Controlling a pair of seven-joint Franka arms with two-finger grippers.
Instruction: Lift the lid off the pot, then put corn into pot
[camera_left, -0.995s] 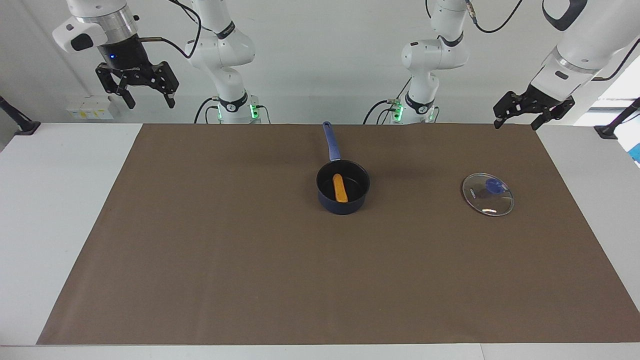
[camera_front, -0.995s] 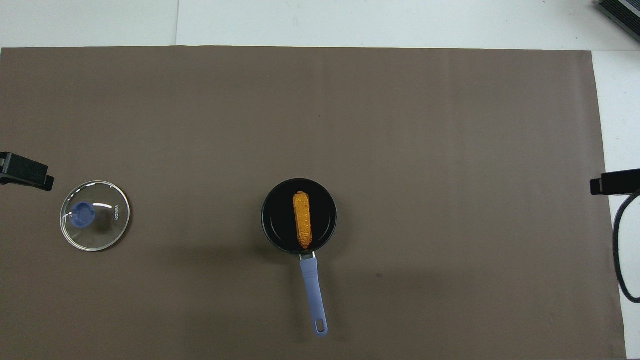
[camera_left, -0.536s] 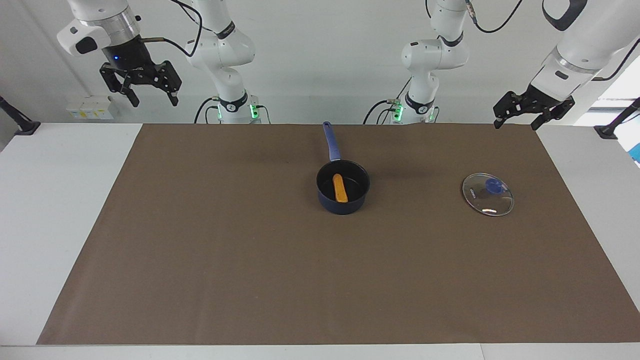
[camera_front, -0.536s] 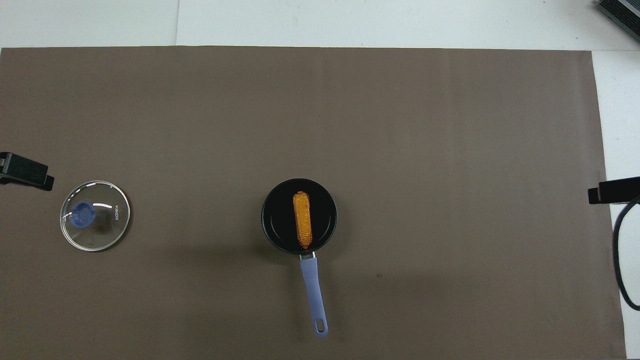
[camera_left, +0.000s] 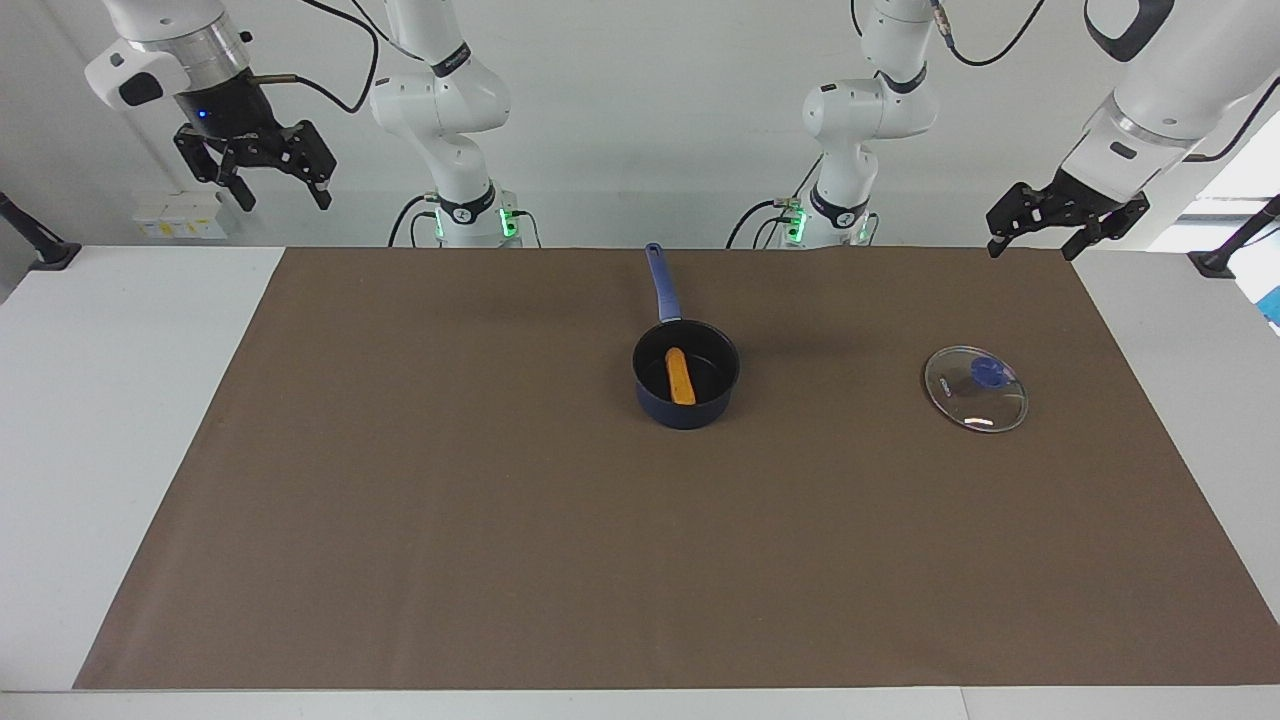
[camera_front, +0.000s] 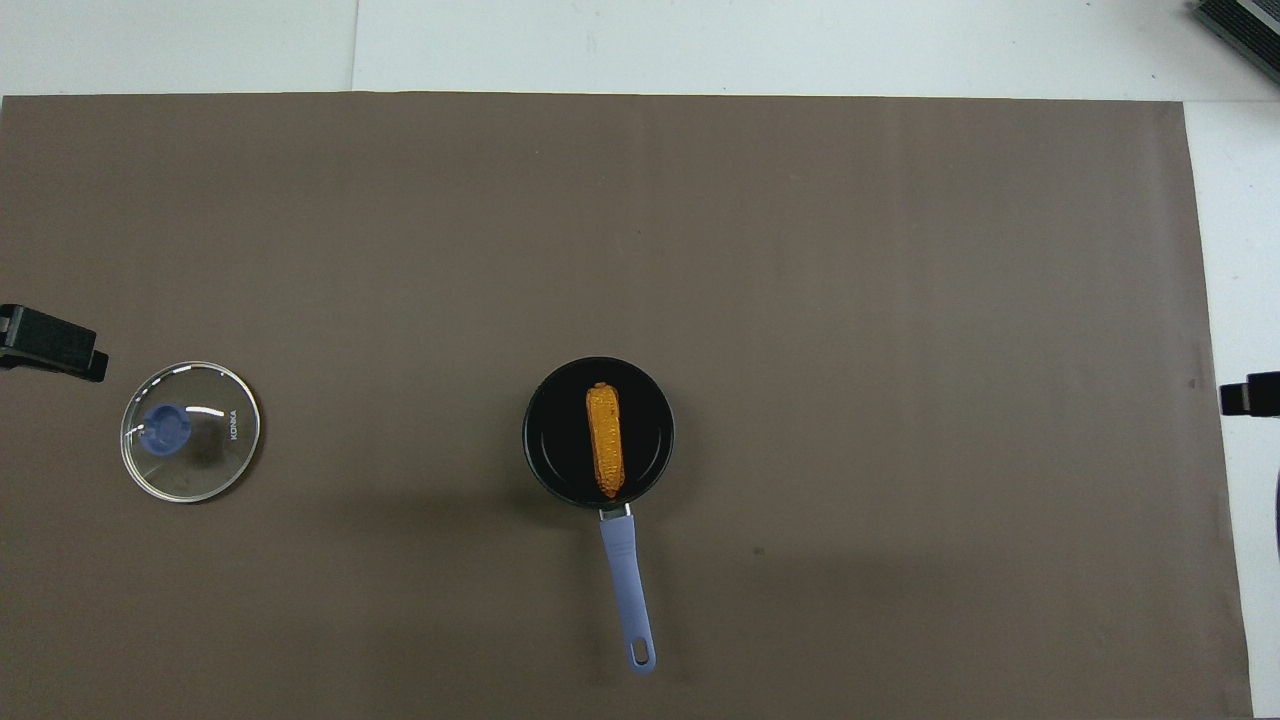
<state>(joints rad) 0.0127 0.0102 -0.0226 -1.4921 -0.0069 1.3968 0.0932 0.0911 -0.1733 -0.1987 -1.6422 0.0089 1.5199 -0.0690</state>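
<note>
My right claw (camera_left: 252, 172) hangs high in the air, spread open and empty, out over the right arm's end of the counter (camera_left: 120, 420), clear of the brown mat (camera_left: 400, 520). My left claw (camera_left: 1065, 222) hangs lower, over the middle of the mat's side at the left arm's end, also open and holding nothing; in the overhead view only a dark tip of each shows at the frame's edges. Working outward from the left claw, the nearest thing is the lid (camera_left: 975, 388), lying flat on the mat with its blue knob up, nearer to the robots than the claw is and well apart from the pot (camera_left: 686, 387). The pot sits near the middle of the mat, roughly between my two arms, its handle (camera_left: 661, 283) pointing straight back toward the robots. The corn (camera_left: 680, 376) lies inside it on the black bottom, its long axis running along the same line as the handle, one end close to the wall where the handle joins. Judging by how things lie, both steps look done: lid off, corn in. If anything more were asked, the lid would fall to my left arm, being far nearer, while the pot is about as far from either.
</note>
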